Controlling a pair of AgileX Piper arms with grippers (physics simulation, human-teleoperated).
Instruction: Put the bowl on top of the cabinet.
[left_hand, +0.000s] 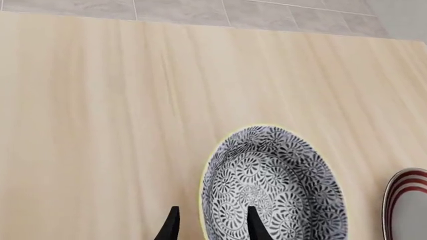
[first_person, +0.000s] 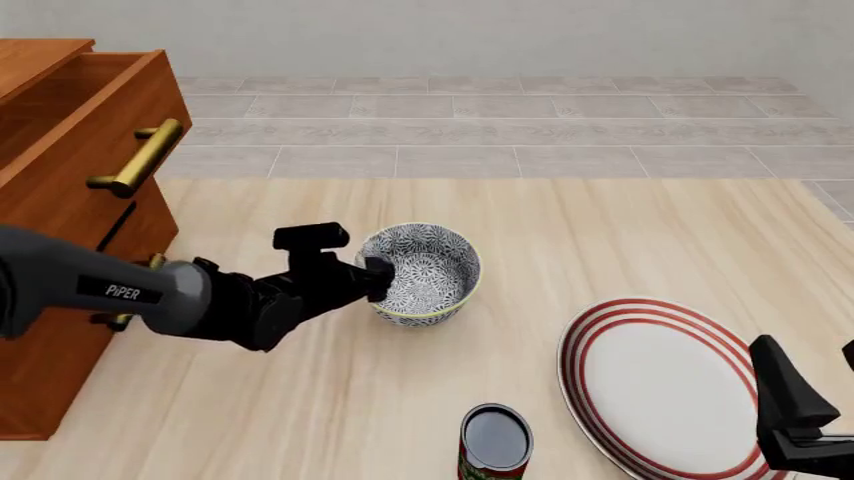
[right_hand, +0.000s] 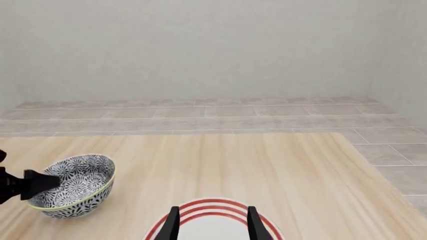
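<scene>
Left hand straddles bowl rim, fingers narrow; we see cabinet in front view only.

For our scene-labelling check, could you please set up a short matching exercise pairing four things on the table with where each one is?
Things:
1. bowl
2. plate
3. can
4. cabinet

Places:
A. at the table's left edge
B. near edge, left of the plate
C. its rim between the left gripper's fingers
D. in front of the right gripper

Pairs: 1-C, 2-D, 3-B, 4-A
</scene>
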